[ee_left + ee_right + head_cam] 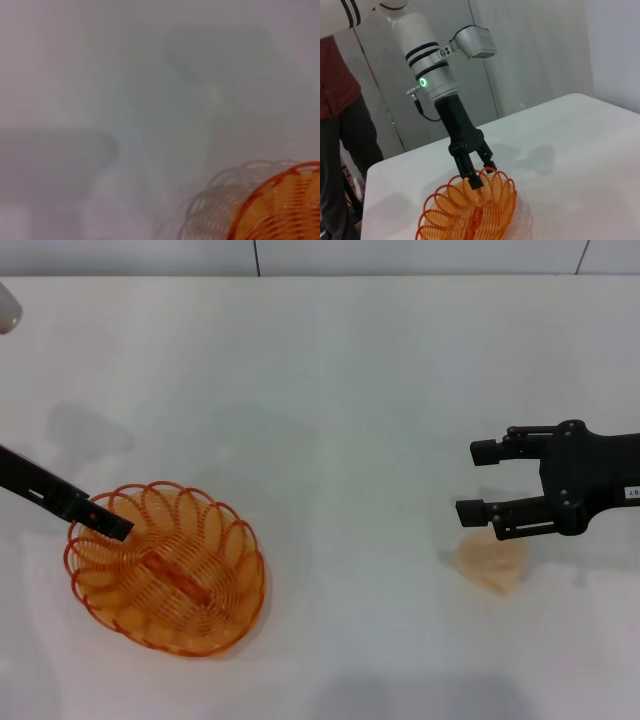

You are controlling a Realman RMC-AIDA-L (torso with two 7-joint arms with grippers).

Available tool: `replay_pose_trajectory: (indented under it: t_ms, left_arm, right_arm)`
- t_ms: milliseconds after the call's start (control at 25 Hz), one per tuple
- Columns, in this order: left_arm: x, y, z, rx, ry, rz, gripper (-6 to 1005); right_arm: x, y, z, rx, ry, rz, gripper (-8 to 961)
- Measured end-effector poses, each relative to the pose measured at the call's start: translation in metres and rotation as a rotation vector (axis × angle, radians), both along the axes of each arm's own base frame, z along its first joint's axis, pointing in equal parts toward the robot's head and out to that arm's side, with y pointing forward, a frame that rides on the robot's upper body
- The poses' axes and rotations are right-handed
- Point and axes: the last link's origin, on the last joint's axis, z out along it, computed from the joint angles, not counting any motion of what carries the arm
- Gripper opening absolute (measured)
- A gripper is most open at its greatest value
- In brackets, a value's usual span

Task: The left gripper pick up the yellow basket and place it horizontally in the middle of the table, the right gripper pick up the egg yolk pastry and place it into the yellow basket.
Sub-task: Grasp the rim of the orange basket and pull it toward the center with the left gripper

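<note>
Table [350, 390]: white, bearing everything.
Yellow basket [170, 575]: left side, long axis running diagonally, not yet centred.
Left gripper [476, 175]: fingertips down at the basket's far rim loops; jaws open.
Right gripper [478, 482]: jaws wide, empty.
Egg yolk pastry [493, 562]: just below those jaws.
</note>
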Motion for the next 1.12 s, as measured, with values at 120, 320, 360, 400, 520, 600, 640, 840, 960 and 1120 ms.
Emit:
replay_pose_trajectory:
  t_ms: [120,320,360,400,520,600,640,840,960,1120]
  left_arm:
    - [-0.001,0.001,-0.002,0.001,-0.002,0.007,833]
    - [0.0,0.002,-0.01,-0.016,-0.008,0.011,708]
    - [0.0,0.002,-0.011,-0.017,-0.008,0.009,677]
    - [0.001,0.002,-0.012,-0.019,-0.009,0.008,646]
    - [0.002,0.003,-0.012,-0.019,-0.012,0.004,606]
    - [0.003,0.003,-0.013,-0.018,-0.014,0.002,580]
    - [0.003,0.003,-0.012,-0.017,-0.013,0.003,567]
    - [0.002,0.005,-0.012,-0.003,-0.006,0.01,501]
    - [0.001,0.006,-0.012,0.003,-0.005,0.014,356]
    - [0.0,0.005,-0.014,-0.002,-0.007,0.018,242]
  right_arm:
    - [0.0,0.0,0.0,0.0,0.0,0.0,769]
    - [0.0,0.0,0.0,-0.001,0.001,-0.001,767]
    - [0.0,0.0,0.0,-0.001,0.001,0.0,767]
    - [0.0,0.0,0.0,-0.001,0.001,-0.001,767]
    - [0.0,0.0,0.0,-0.001,0.001,-0.001,766]
    - [0.001,-0.001,0.0,-0.002,0.001,-0.001,765]
    - [0.001,-0.001,0.0,-0.002,0.0,-0.001,765]
    - [0.001,-0.001,0.0,-0.002,0.0,-0.002,764]
    - [0.002,-0.001,0.0,-0.002,0.0,-0.005,763]
    - [0.002,-0.002,0.0,-0.002,0.0,-0.006,762]
